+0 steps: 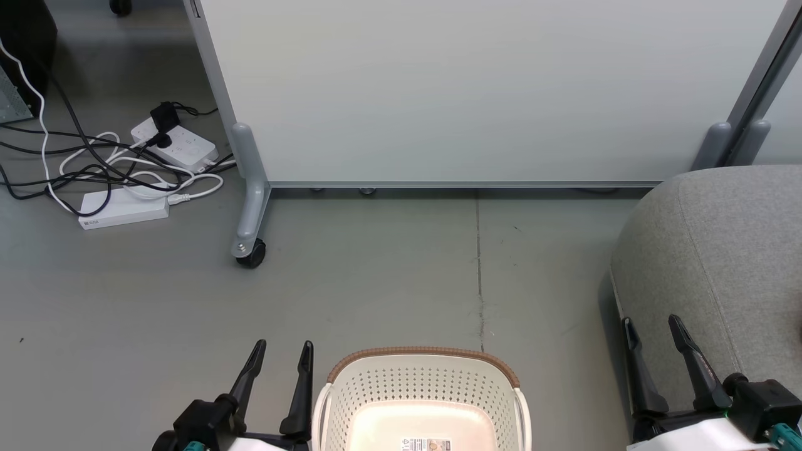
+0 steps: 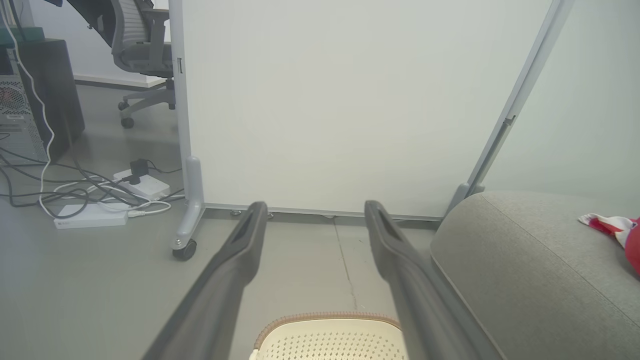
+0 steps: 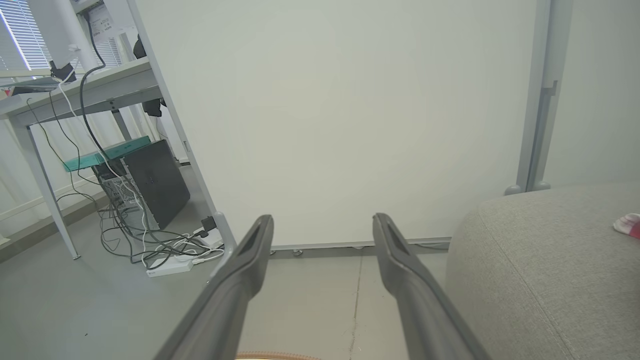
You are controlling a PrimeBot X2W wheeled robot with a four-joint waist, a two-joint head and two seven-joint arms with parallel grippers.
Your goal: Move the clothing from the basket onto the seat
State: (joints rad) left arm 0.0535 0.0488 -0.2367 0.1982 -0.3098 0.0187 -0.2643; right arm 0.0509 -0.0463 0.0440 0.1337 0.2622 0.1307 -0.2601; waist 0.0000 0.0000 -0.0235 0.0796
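**Desk:** Where does the job stand?

**Field:** The basket (image 1: pixel 426 382) sits on the floor between the robot's arms. Its bottom is bare apart from a paper label (image 1: pixel 426 445), though the frame cuts off its near end.

**Desk:** And the clothing?

**Field:** A red-and-white fold of clothing (image 2: pixel 612 225) lies on the seat (image 1: pixel 720 250), toward the cushion's far side and well apart from the basket.

**Desk:** The arms?

**Field:** The left gripper (image 1: pixel 283 344) is just beside the basket and the right gripper (image 1: pixel 650 321) is over the seat's near edge. Both have their fingers spread and hold nothing.

**Desk:** Finished, then?

**Field:** By the look of it, barely begun. How many garments are on the seat cannot be told.
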